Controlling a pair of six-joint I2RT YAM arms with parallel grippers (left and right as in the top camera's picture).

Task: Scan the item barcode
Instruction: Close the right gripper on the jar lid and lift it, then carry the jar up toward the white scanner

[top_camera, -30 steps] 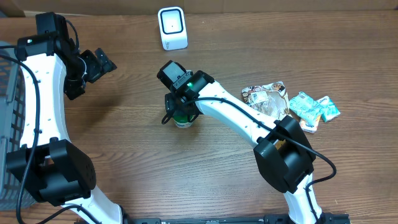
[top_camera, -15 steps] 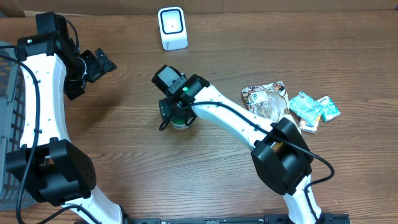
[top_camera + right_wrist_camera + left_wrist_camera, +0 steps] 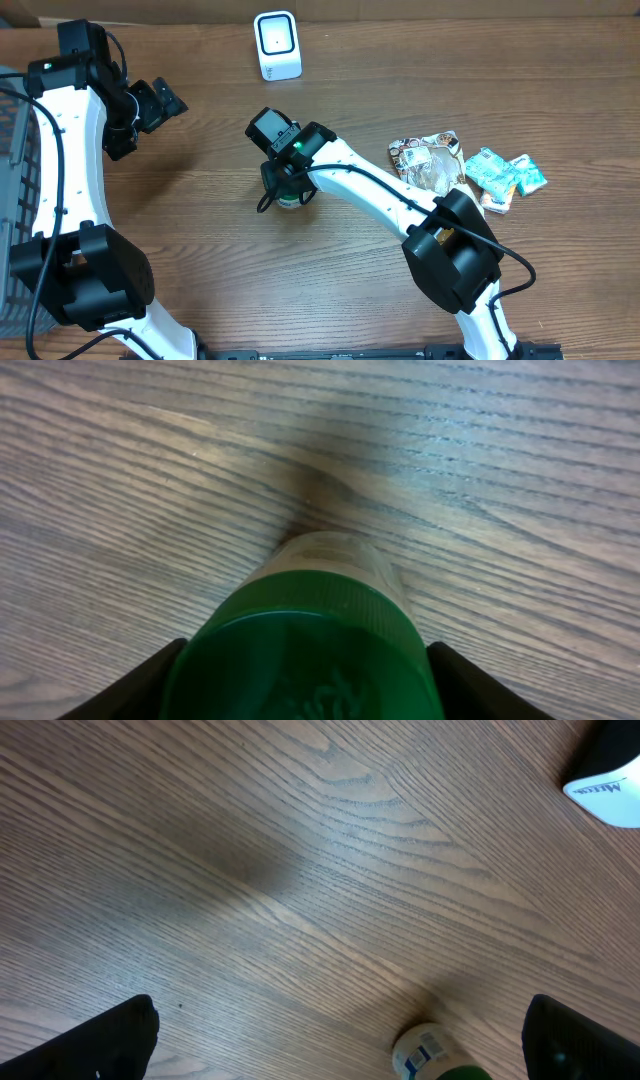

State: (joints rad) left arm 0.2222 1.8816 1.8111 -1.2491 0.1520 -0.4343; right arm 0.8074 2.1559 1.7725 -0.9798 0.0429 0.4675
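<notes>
- Brown wood covers the whole table [image 3: 200,260], and we see a strip of cardboard [image 3: 450,8] along its far edge.
- We see a small bottle [image 3: 292,199] standing upright near the middle of the table. Its green cap [image 3: 305,660] is on, so we cannot see what is inside. The body under the cap looks pale, and from the left wrist we see a white label with blue marks on it.
- We see the right pincer [image 3: 286,186] down over the bottle, with one dark finger [image 3: 130,685] on each side of the cap. The jaws are partly open, about as wide as the cap. We cannot tell if they squeeze it or only sit next to it.
- We see the left pincer [image 3: 158,105] at the far left, well apart from the bottle. Its fingers [image 3: 100,1040] are spread very wide. Nothing is between them, and only bare wood lies below.
- We see the white scanner [image 3: 277,45] standing by the far edge of the table, well apart from the bottle.
- We see a grey basket [image 3: 12,150] at the left edge. Only a strip of its wall shows, so we cannot tell what is in it.
- We see a crumpled packet [image 3: 428,160] on the right side of the table, with blue-green packets [image 3: 505,172] just beside it. They lie on the wood.
</notes>
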